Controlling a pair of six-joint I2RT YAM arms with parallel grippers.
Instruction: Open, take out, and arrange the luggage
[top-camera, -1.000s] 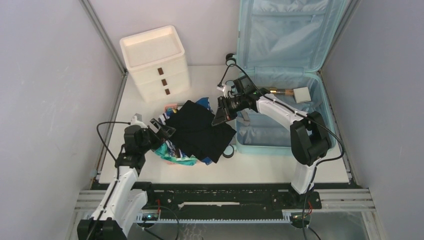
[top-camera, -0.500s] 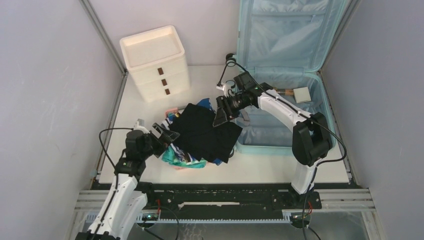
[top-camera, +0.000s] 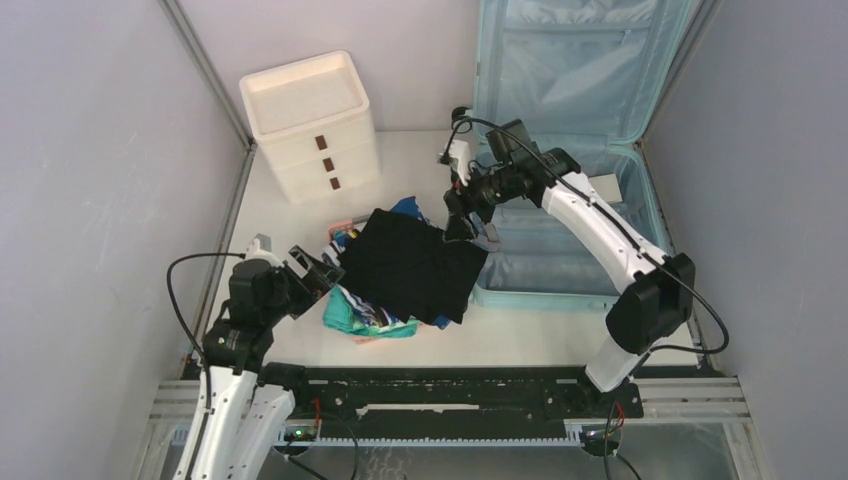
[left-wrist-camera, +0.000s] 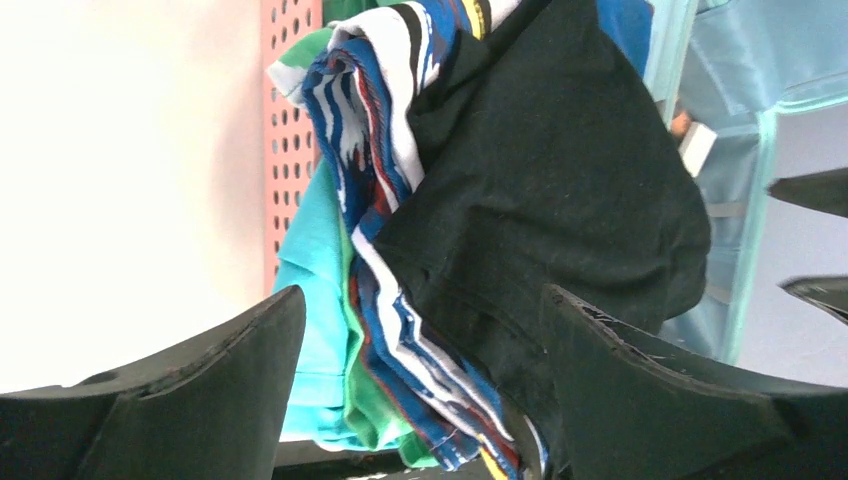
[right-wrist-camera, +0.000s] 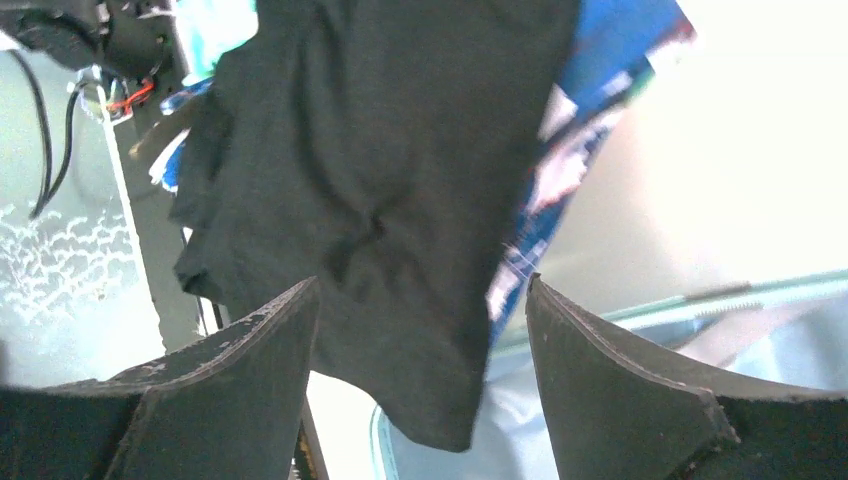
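The luggage (top-camera: 560, 296) is seen at the far right of the bench (top-camera: 420, 340). Its base lies flat and its lid (top-camera: 585, 70) is stood upright against the back wall, with the pale blue lining exposed. A small grey-white box (top-camera: 605, 187) is seen in the base near the hinge. The rest of the base lining looks bare, though part of it is hidden by the arm.

- Right hand (top-camera: 458, 222): held over the luggage's left rim, pointed toward the clothes. In the right wrist view its fingers (right-wrist-camera: 200, 400) are spread wide and nothing is gripped.
- Black garment (top-camera: 410, 265): laid on top of the clothes pile, just left of the luggage. Its right edge is draped across the luggage rim.
- Clothes pile (top-camera: 365, 310): teal and blue-white patterned fabric is seen under the black garment. It is heaped on a pink basket (left-wrist-camera: 290, 130), which is mostly covered.
- Left hand (top-camera: 318, 268): held just beside the pile's left edge. In the left wrist view its fingers (left-wrist-camera: 180, 400) are spread wide and nothing is held. Contact with the fabric cannot be told.
- White drawer box (top-camera: 312, 125): set at the far left of the bench, well apart from both hands.
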